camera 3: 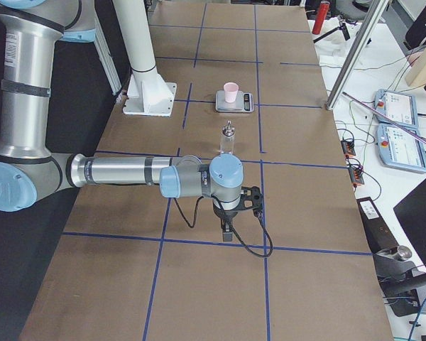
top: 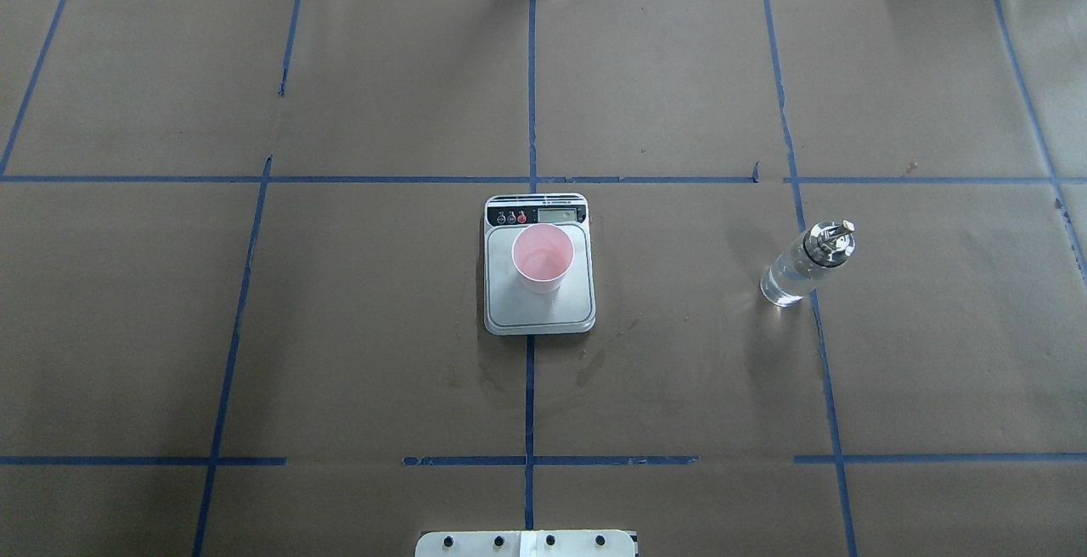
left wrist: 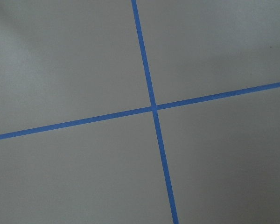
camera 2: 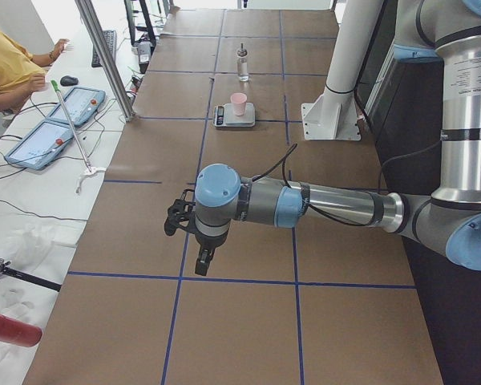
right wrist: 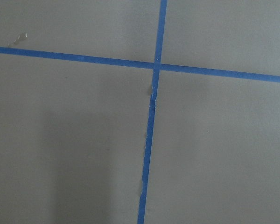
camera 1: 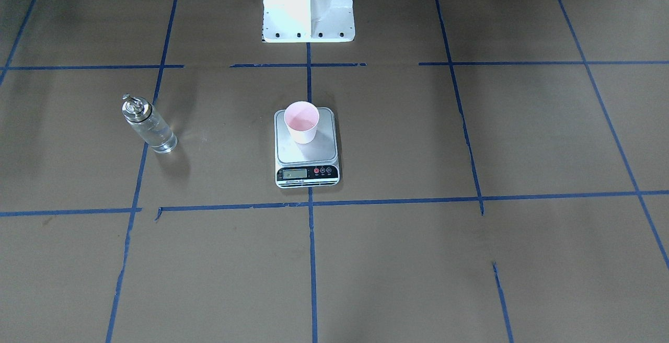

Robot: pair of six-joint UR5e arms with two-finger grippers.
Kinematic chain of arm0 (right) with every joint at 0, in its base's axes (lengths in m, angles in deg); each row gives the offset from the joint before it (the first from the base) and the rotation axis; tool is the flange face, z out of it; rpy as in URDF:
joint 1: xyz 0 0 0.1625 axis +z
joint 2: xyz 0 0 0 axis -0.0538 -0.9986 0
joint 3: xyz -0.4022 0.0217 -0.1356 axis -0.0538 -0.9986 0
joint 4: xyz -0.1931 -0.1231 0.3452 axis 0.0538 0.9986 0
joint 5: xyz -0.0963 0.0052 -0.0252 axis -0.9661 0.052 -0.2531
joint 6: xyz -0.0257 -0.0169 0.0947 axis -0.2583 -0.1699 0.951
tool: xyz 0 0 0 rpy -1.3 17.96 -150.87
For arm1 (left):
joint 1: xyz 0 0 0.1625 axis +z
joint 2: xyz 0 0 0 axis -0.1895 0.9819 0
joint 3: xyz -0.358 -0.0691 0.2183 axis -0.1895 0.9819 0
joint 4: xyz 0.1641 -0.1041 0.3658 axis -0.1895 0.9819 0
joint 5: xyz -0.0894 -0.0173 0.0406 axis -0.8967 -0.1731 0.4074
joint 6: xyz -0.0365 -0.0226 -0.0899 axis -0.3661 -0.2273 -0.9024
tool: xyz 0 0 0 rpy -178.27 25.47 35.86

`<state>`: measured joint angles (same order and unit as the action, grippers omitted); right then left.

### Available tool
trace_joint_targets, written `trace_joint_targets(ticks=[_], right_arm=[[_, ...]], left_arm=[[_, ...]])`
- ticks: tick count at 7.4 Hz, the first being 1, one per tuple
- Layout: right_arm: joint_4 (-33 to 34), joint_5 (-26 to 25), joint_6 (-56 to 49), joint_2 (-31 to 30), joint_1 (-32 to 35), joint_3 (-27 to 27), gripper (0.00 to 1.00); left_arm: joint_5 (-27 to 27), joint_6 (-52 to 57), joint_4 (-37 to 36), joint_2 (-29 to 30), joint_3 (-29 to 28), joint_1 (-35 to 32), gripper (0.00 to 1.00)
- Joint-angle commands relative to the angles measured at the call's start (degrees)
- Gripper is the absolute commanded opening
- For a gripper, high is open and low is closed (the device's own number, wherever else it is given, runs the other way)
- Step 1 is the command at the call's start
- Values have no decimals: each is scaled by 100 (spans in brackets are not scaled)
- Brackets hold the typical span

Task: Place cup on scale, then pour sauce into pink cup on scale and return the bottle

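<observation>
The pale pink cup stands upright on the silver platform of the scale at the table's middle; both also show in the overhead view, cup on scale. The clear glass bottle with its metal pourer stands upright on the table, apart from the scale, on the robot's right. The left gripper hangs over bare table far from the scale. The right gripper hangs over bare table, away from the bottle. I cannot tell whether either is open or shut. Both wrist views show only brown paper and blue tape.
The white robot base stands behind the scale. A slanted metal pole and operator tablets are at the table's far side, with a person in yellow. A red cylinder lies off the table.
</observation>
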<state>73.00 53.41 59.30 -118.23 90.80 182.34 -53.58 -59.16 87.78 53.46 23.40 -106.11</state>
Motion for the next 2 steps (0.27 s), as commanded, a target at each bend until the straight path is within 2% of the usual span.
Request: trace_joint_targets(ticks=[1, 2], right_arm=[[-2, 6, 1, -5, 0, -12, 100], [-2, 6, 9, -5, 0, -12, 100]], left_arm=[[-9, 0, -7, -9, -18, 0, 100], [-9, 0, -7, -9, -18, 8, 100]])
